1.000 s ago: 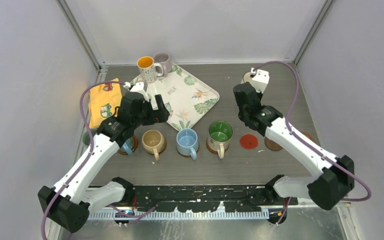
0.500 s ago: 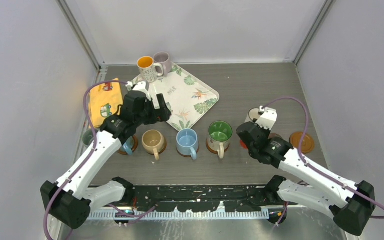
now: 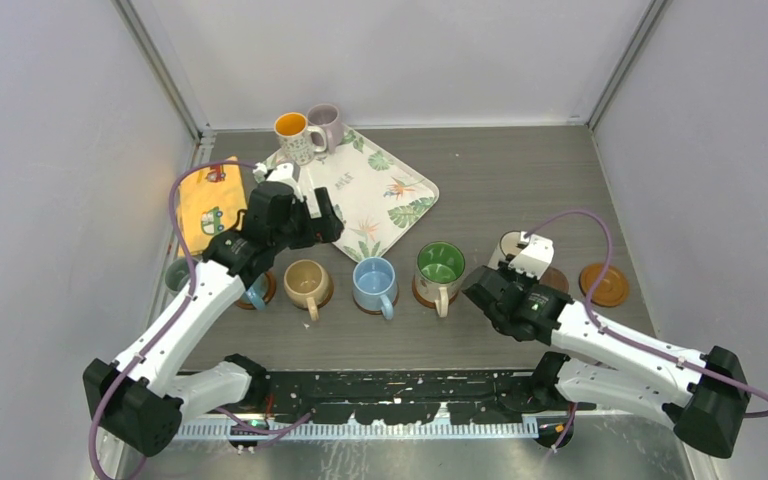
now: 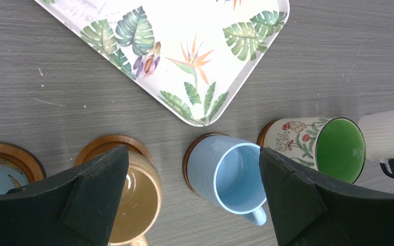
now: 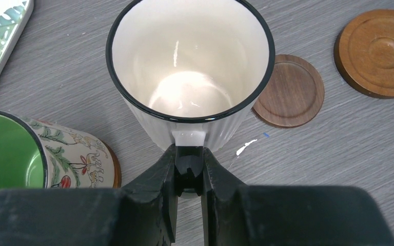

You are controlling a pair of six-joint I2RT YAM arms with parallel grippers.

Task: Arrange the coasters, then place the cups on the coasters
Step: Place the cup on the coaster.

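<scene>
Right gripper clamped on the handle of a white ribbed black-rimmed ceramic cup, upright, just right of the green-lined floral mug. Dark brown round wooden coaster farther right of that mug. Left gripper spread wide, empty, left of it.

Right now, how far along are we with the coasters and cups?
Done: the tan cup, light blue cup and green-lined cup each sit on a wooden coaster. In hand: the right gripper holds the white ribbed cup by its handle, beside the dark brown coaster. To do: seating that cup, filling the bare orange-brown coaster, and fetching the orange-lined cup and mauve cup by the leaf tray.
</scene>
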